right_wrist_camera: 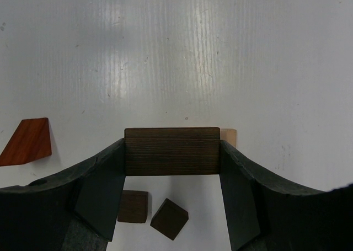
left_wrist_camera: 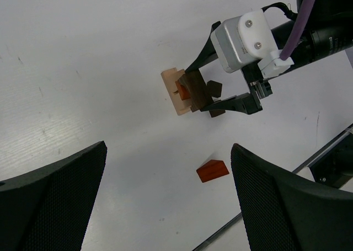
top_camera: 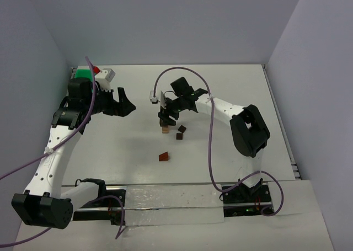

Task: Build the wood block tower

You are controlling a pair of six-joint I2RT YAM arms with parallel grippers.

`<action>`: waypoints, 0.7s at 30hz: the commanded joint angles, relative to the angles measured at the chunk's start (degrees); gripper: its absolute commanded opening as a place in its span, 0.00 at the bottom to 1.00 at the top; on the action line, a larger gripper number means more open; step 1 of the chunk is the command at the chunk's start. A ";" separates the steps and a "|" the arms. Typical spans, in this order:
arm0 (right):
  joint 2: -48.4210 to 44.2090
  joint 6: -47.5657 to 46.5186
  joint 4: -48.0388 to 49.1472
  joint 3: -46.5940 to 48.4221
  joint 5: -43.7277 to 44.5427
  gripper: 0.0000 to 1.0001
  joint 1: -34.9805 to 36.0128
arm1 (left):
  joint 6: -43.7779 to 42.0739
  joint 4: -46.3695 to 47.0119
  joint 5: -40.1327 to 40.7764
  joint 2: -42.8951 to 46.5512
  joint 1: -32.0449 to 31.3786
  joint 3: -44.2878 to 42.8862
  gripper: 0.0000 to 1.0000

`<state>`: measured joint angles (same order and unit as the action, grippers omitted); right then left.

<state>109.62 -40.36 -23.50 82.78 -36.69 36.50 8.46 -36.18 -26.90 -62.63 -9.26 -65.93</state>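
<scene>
1. The right gripper [right_wrist_camera: 172,158] is clamped on a dark brown rectangular wooden block [right_wrist_camera: 171,143]. One finger presses each short end, and the block lies level.
2. Straight beneath that block stands the wood block tower [left_wrist_camera: 175,92], a light tan wooden cuboid at the base with a small reddish-brown block on it. I cannot tell whether the held block already touches the tower.
3. In the top view, two small dark brown wooden cubes [top_camera: 181,129] lie on the white table [top_camera: 132,146]. They are at about 4 o'clock from the tower, near it and close to each other.
4. A reddish-brown wooden wedge [top_camera: 164,156] lies at 6 o'clock from the tower, farther off and apart from everything else.
5. The left gripper [top_camera: 122,103] hovers at 9 o'clock from the tower, well apart, its jaws spread wide and holding nothing.
6. A bright green flat plastic tray [top_camera: 83,73] sits at about 10 o'clock, in the far left corner beyond the left arm.
</scene>
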 commanded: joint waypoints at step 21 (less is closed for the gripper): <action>1.69 0.50 2.58 0.41 -1.89 0.35 -1.61 | -0.68 1.42 -2.54 0.32 1.17 -1.35 0.99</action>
<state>110.76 -40.26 -23.28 82.78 -37.15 35.20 8.32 -36.18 -27.75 -62.63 -8.51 -65.93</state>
